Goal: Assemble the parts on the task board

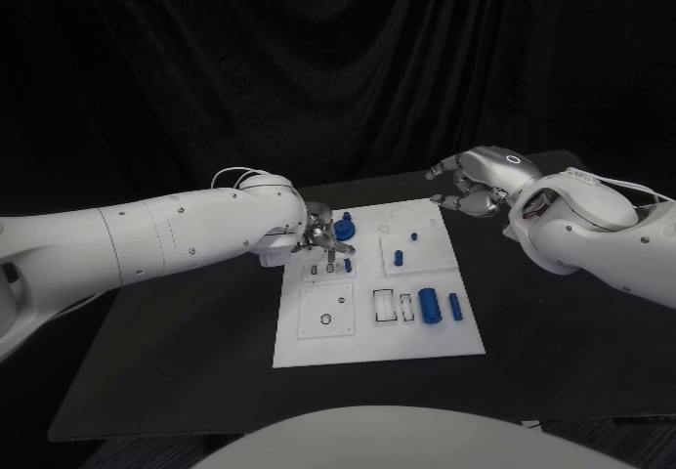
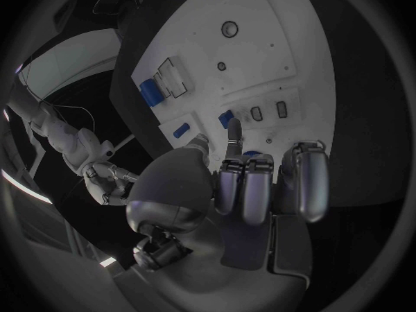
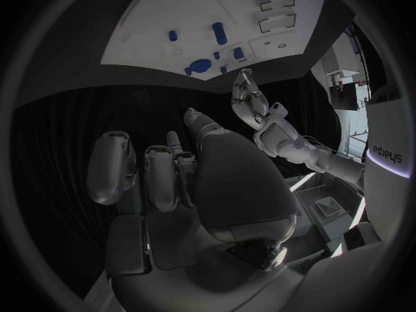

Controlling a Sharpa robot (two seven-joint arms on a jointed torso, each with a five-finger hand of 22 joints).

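Note:
The white task board (image 1: 318, 344) lies mid-table. On it are a round blue part (image 1: 344, 230), a small blue peg (image 1: 416, 235), a blue pin (image 1: 399, 259) and a thick and a thinner blue cylinder (image 1: 428, 305) side by side. My left hand (image 1: 321, 241) hovers over the board's far left area, right beside the round part. In the left wrist view its fingers (image 2: 260, 184) are curled in, and one fingertip (image 2: 232, 133) reaches down next to a small blue part (image 2: 225, 118). My right hand (image 1: 477, 181) hangs beyond the board's far right corner, its fingers (image 3: 160, 170) curled on nothing.
The black table (image 1: 169, 362) extends around the board, with bare room at its left, right and front. Empty slots and recesses mark the board's near half (image 1: 327, 318). The right wrist view shows the board (image 3: 156, 14) and my left hand (image 3: 252, 100) over its edge.

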